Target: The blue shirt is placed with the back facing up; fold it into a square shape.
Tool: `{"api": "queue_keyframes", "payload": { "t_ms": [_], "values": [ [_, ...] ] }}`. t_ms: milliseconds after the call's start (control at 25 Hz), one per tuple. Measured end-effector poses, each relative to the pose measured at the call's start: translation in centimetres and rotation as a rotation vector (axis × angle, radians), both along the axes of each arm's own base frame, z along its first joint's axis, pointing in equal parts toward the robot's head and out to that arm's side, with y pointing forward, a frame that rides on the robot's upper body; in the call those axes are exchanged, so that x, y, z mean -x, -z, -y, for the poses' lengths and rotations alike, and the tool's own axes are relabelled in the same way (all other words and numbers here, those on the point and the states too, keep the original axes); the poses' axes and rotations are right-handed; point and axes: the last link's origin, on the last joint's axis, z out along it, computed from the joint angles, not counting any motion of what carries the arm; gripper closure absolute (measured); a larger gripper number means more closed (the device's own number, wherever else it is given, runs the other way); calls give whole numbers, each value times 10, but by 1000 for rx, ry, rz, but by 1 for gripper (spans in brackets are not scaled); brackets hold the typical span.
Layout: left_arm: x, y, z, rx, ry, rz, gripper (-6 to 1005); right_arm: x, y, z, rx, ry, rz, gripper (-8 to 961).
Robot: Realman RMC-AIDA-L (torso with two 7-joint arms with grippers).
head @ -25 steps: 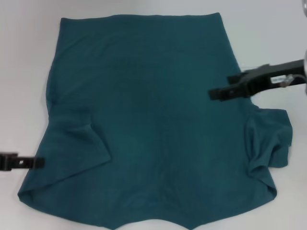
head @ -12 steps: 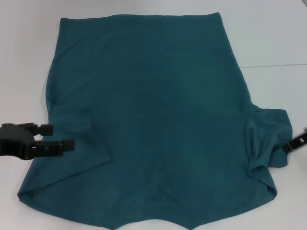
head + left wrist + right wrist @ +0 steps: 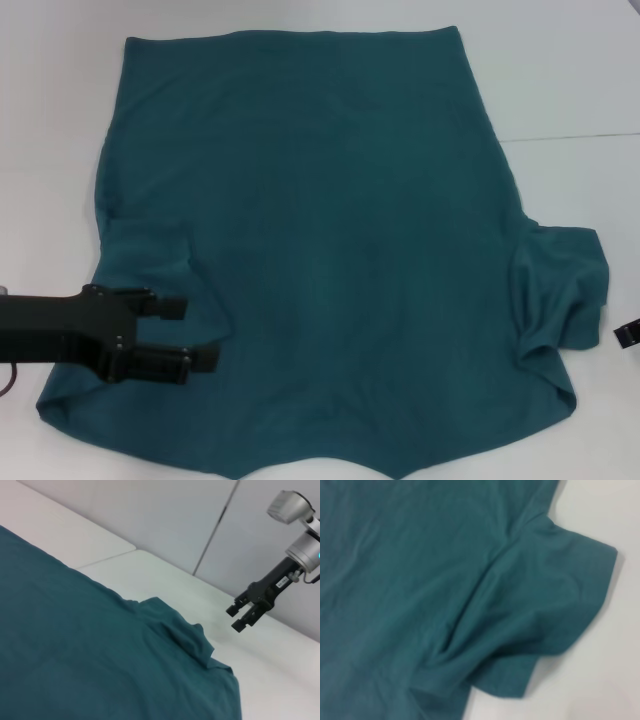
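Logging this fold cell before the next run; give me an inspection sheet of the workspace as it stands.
Surface: white table, bare around the garment, a seam line crossing it.
Job's things: blue shirt spread flat, left sleeve folded inward, right sleeve sticking out, crumpled.
Clutter: nothing seen.
Grippers: left tool open over the shirt's left sleeve area; contact unclear. Right tool open, off the shirt beyond the right sleeve, above the table.
Cables: thin wire by the right tool's wrist.
Surroundings: grey panelled wall behind the table.
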Motion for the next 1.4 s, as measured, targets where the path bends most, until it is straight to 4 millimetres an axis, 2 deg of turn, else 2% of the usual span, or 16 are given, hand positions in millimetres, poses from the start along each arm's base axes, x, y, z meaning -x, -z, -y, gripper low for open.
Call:
{"api": "queue_keyframes", "payload": {
  "t_ms": [320,920,1360,1400],
  "values": [
    [-1,10,-2,21,-2,-32,63,-18,22,-6,-18,-6,-50,40],
    [1,20,-3,37,-23,-53,62,-18,41,-20,-21,-19,-85,42],
    [-1,22,-6,35,-18,-60,63,-20,44,-22,-23,-15,-81,177],
    [-1,22,-6,34,-19,-61,63,-21,45,-21,-20,-14,-82,227]
  ]
}}
